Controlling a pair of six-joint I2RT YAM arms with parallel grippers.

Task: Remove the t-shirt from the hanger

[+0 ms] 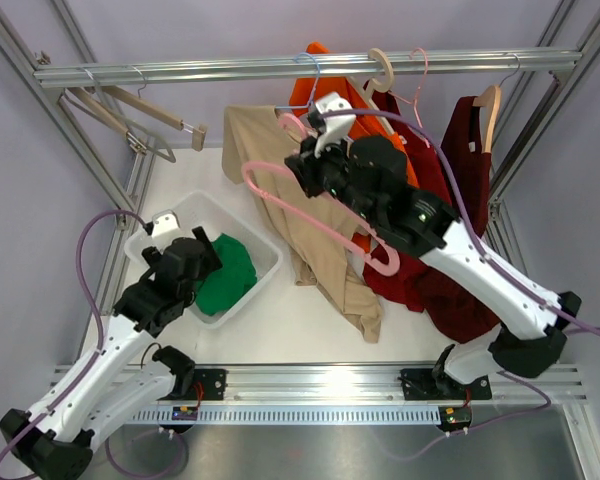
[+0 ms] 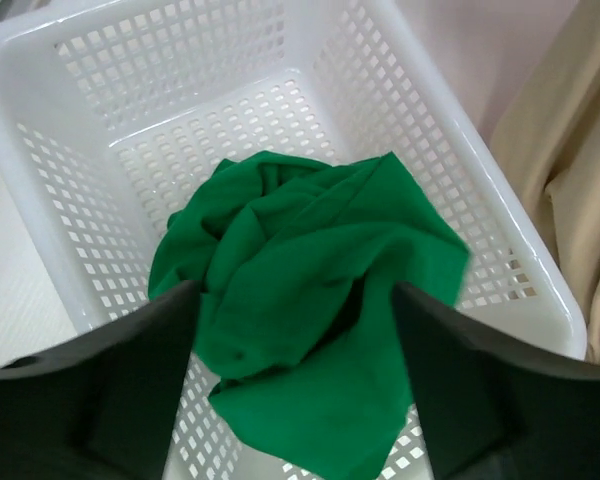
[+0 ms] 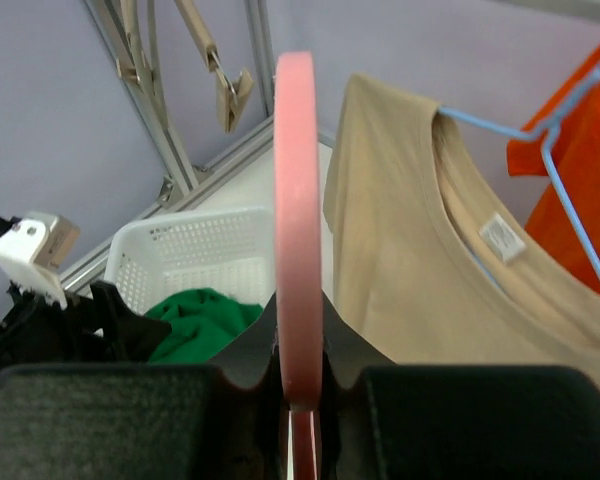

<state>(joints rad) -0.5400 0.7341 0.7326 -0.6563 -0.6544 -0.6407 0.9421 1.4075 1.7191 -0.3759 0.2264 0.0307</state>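
The right claw [image 3: 298, 390] is clamping the bare pink hanger [image 3: 298, 200]; the left claw [image 2: 295, 295] is hovering wide over the green shirt [image 2: 310, 240] lying in the basket [image 2: 520, 260]. The hanger, seemingly close to the beige shirt [image 3: 410, 250], is risking a snag if swung.

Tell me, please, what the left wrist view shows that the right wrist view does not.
Left wrist only: the perforated floor of the white basket.

Right wrist only: the right end effector shut on the bare pink hanger, a blue hanger inside the beige t-shirt's collar, an orange garment, and wooden hangers hanging at the upper left.

Both: the left end effector, the white basket holding the green garment, and part of the beige t-shirt.
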